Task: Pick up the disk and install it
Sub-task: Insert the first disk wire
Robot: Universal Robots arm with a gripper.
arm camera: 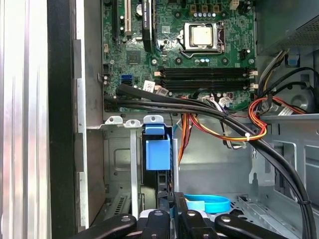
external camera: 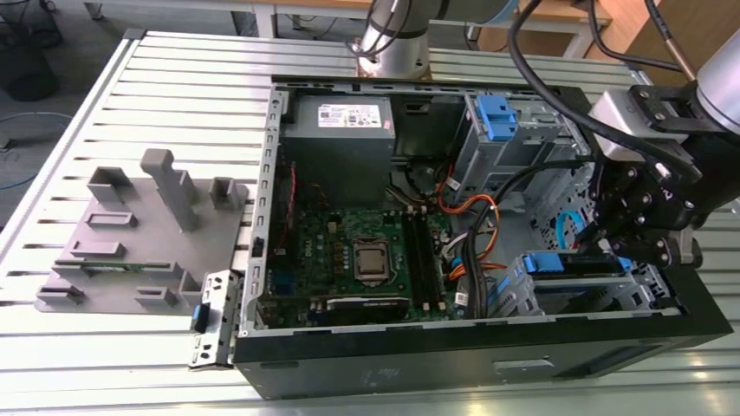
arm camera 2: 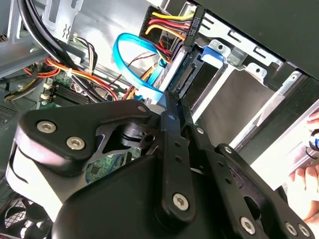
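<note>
One arm: the gripper (external camera: 609, 250) hangs over the open computer case (external camera: 463, 364), at about four o'clock of the case in the exterior view.
Grip: it sits right at the end of the disk, but whether it is clamped on it or apart I cannot tell.
Disk: the disk (external camera: 564, 264) sits in the lower drive cage at four o'clock of the case, its blue bracket showing along the top. In the first wrist view it (arm camera: 158, 152) stands edge-on in the bay, blue tab uppermost, between grey metal walls.
In the way: a bundle of black cables (arm camera: 199, 107) runs across the case just beyond the bay, with red, orange and yellow wires (arm camera: 219, 132) looping beside it. A light-blue flat cable (arm camera 2: 124, 55) curls close to the disk's connector end in the second wrist view.
Centre of case: the green motherboard (external camera: 359, 251) lies flat, towards seven o'clock from the middle.
Eleven o'clock: a grey metal box with a white sticker (external camera: 341, 130).
One o'clock: an upper drive cage holding a bare blue clip (external camera: 495, 117).
Nine o'clock, outside the case: a grey fixture block (external camera: 127, 234) with slots and posts, resting on the slatted metal table (external camera: 173, 78).
Bystander: a person's hand (arm camera 2: 304, 184) shows past the case wall in the second wrist view, apart from the gripper.
</note>
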